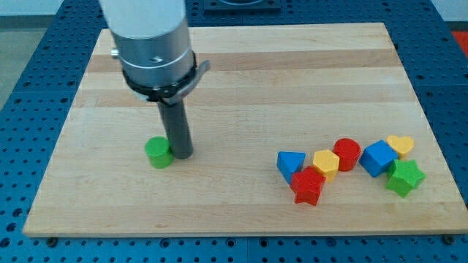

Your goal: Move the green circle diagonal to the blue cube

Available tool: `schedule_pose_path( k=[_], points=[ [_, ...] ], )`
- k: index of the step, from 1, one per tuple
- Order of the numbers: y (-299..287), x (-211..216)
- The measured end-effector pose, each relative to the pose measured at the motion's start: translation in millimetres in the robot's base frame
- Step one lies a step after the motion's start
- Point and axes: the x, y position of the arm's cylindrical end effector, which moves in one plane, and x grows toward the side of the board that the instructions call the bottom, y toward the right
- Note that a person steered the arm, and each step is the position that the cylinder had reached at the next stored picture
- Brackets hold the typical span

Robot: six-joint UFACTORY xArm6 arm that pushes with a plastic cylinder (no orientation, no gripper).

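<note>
The green circle (157,152) lies on the wooden board (241,66) at the lower left. My tip (182,155) stands right beside it, touching or nearly touching its right side. The blue cube (377,157) sits far to the view's right in a cluster of blocks, between a red circle (347,153) and a green star (404,177).
The cluster at the lower right also holds a blue triangle (290,162), a yellow hexagon (326,164), a red star (308,185) and a yellow heart (401,145). The arm's grey body (150,44) hangs over the board's upper left.
</note>
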Motion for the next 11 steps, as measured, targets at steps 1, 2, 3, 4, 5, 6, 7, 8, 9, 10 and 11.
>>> schedule_pose_path(
  k=[1,2,3,4,5,6,7,8,9,10,11],
  points=[
    [8.0,27.1],
    [29.8,45.3],
    [-0.1,49.9],
    [-52.5,23.9],
    [-57.3,-0.4],
    [-57.3,-48.7],
    [-58.7,-48.7],
    [-59.1,-69.4],
    [-59.2,-84.5],
    [-59.2,-89.7],
    [-53.7,-80.2]
  ],
)
